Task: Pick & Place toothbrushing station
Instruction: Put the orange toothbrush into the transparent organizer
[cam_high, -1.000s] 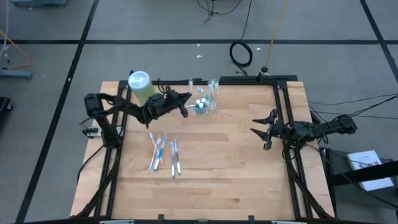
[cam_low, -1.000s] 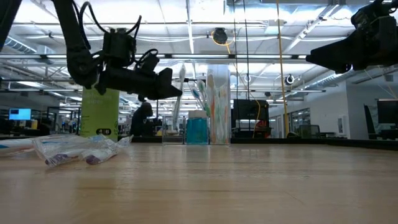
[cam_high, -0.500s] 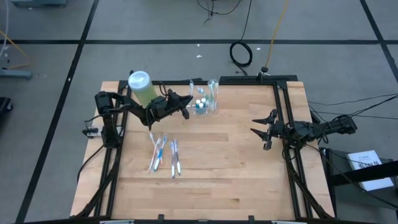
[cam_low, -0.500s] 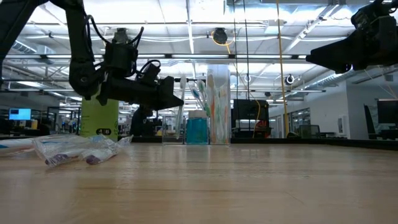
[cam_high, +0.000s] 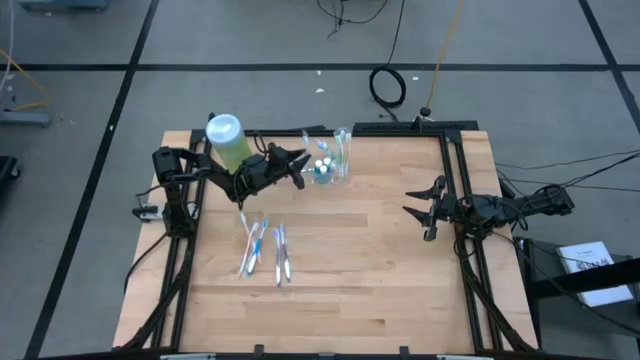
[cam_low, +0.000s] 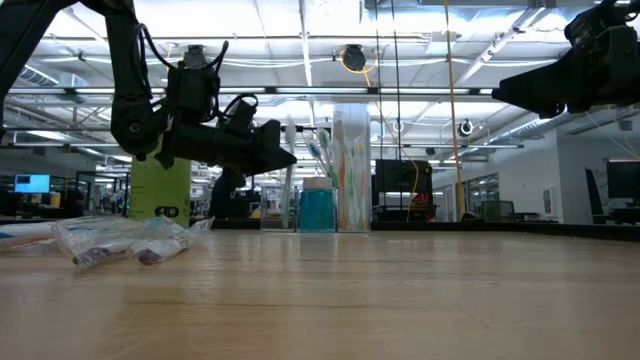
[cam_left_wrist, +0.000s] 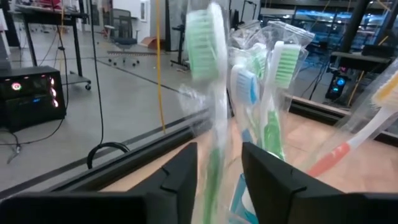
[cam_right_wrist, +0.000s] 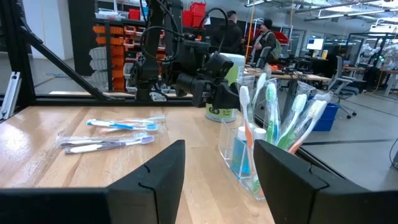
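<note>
The toothbrushing station (cam_high: 330, 165), a small clear holder with several wrapped toothbrushes upright in it, stands near the table's far edge (cam_low: 325, 200) (cam_right_wrist: 249, 162). My left gripper (cam_high: 302, 168) (cam_low: 285, 155) is level at the station's left side and open. In the left wrist view its fingers (cam_left_wrist: 180, 180) stand on either side of a wrapped green toothbrush (cam_left_wrist: 214, 106) that stands upright in the holder, with a gap on each side. My right gripper (cam_high: 425, 212) (cam_right_wrist: 219, 180) waits open at the table's right edge, holding nothing.
A light-green bottle with a white cap (cam_high: 228, 140) (cam_low: 160, 190) stands at the far left corner, just behind my left arm. Several wrapped toothbrushes (cam_high: 265, 250) (cam_low: 120, 240) lie loose on the wood left of centre. Black frame rails (cam_high: 450, 160) run along the table's sides.
My left gripper has sunk a little beside the station and then kept still. The station and the loose toothbrushes stay where they were.
</note>
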